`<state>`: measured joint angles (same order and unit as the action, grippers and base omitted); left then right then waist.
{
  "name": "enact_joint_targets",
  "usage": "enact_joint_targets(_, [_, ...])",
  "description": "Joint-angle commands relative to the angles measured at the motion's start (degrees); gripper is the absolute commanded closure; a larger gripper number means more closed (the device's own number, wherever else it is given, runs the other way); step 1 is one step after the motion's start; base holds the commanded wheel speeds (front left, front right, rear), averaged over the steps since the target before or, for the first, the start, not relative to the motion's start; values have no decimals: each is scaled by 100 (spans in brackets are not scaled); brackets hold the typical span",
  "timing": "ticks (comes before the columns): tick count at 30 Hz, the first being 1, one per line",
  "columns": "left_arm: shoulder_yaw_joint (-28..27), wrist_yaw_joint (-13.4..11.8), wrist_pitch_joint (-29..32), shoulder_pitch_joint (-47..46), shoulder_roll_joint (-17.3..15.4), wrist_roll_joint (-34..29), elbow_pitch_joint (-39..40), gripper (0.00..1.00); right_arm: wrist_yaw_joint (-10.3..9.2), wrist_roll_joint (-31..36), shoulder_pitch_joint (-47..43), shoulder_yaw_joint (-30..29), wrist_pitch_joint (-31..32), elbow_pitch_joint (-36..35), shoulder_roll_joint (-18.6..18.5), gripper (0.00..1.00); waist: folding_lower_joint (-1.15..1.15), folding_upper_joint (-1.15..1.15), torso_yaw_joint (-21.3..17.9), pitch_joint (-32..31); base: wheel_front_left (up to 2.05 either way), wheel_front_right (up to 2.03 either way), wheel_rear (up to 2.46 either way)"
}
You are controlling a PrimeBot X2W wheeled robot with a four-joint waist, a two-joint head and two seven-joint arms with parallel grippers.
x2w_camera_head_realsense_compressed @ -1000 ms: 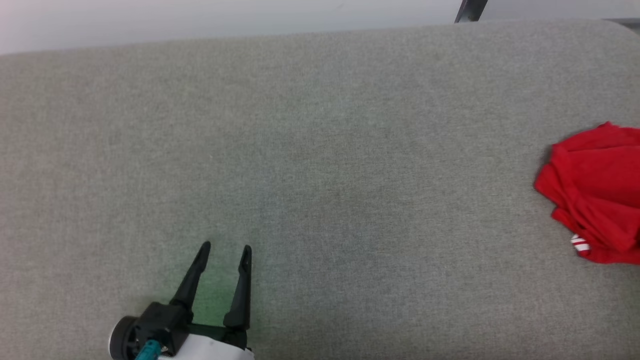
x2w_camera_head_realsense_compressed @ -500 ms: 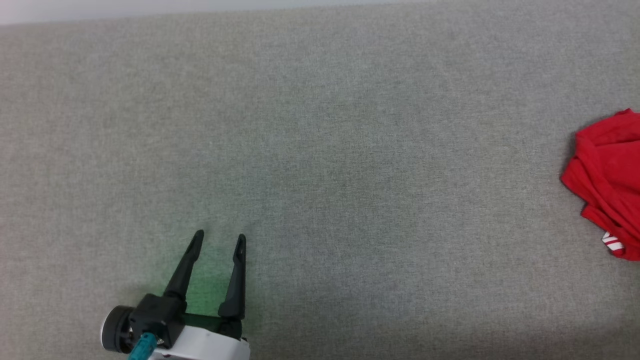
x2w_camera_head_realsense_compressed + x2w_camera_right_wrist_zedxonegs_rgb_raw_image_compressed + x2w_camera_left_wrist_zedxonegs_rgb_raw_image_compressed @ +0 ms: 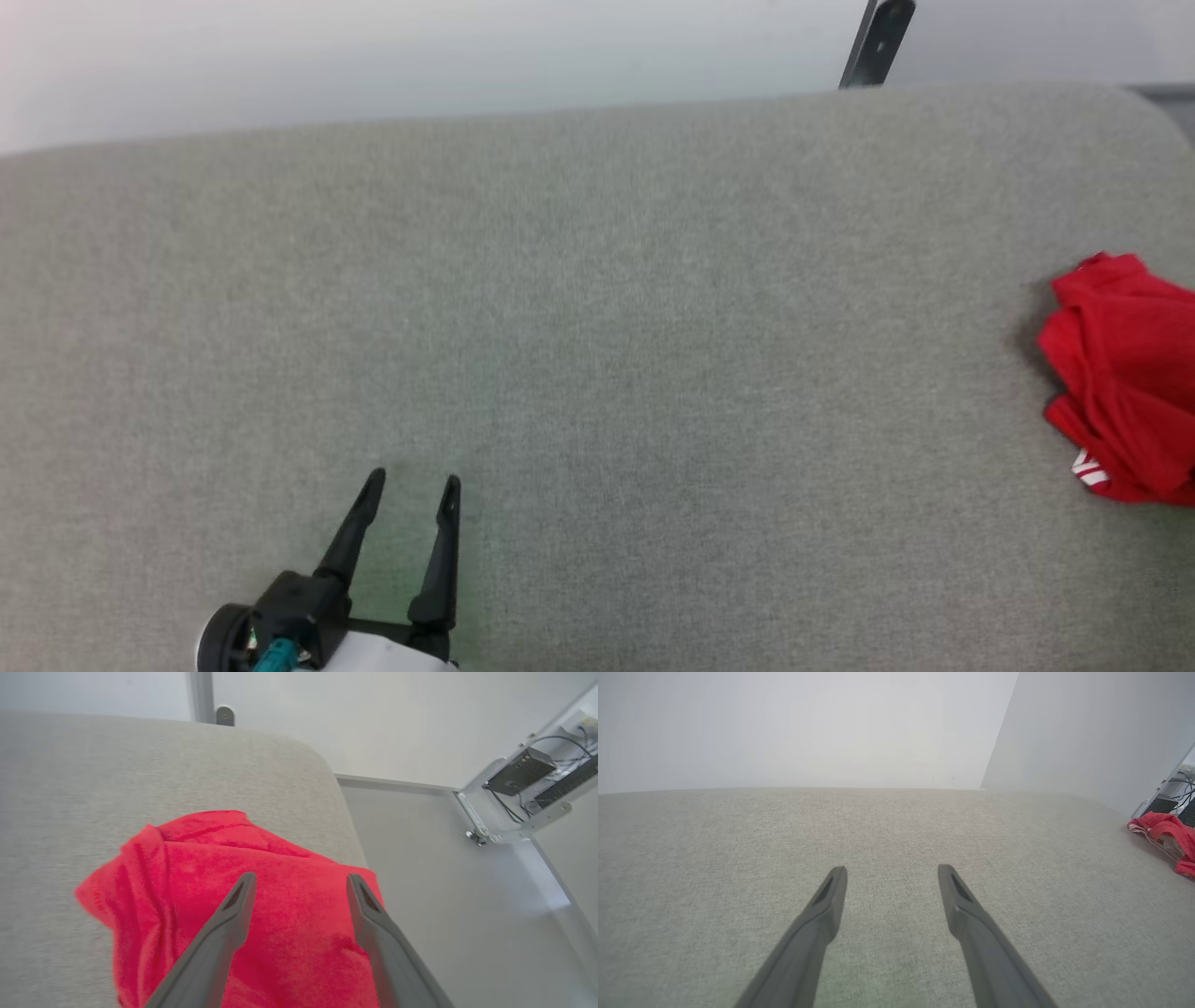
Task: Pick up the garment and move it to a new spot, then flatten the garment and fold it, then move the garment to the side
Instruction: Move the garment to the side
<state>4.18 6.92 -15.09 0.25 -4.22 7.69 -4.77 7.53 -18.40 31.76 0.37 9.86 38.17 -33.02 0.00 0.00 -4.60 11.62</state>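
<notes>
The garment lies bunched in a red heap at the far right end of the grey padded surface, close to its rounded corner. In the right wrist view one side of the cloth reaches the very edge, with the floor beyond it. The right gripper hangs over that heap with its two fingers spread apart and nothing between them; we cannot tell whether the tips touch the cloth. The left gripper is well apart from the garment, low over bare surface at the near left, and its fingers are also spread and empty. We judge the main danger to be the edge: a nudge outward, or a fingertip catching a fold as the arm lifts away, could drag the thin fabric over the side and onto the floor. If the heap must be taken up again, a pinch might catch only one loose layer, so the rest would trail and unravel. As for direction, the heap's longer run goes roughly from near to far in the head view, though the picture's right border cuts it, so we hold this loosely. A bit of striped trim peeks out at its near end; which way the collar or hem points we cannot tell.
</notes>
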Motion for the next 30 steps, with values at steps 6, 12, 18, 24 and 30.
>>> enact_joint_targets(6, [-97, 41, -4, 41, -130, 119, -274, 0, -9, -402, -519, 655, -60, -513, 530, 0, 0, 0, -41, -786, 0, 0, 0])
enact_joint_targets(12, [-190, 55, -1, -7, -261, 212, -535, 0, -9, -623, -1005, 833, -359, -997, 1130, 0, 0, 0, -7, -1149, 0, 0, 0])
enact_joint_targets(18, [-232, 53, -1, -4, -392, 296, -779, 0, -9, -604, -1498, 1004, -712, -1455, 1622, 0, 0, 0, -9, -1336, 0, 0, 0])
enact_joint_targets(24, [-307, 50, -1, 274, -340, 353, -935, 0, -9, -501, -2004, 953, -876, -1849, 1845, 0, 0, 0, 28, -1482, 0, 0, 0])
enact_joint_targets(30, [-417, 32, -1, 706, -260, 423, -865, 0, -9, -408, -2667, 697, -811, -2447, 1991, 0, 0, 0, 76, -1530, 0, 0, 0])
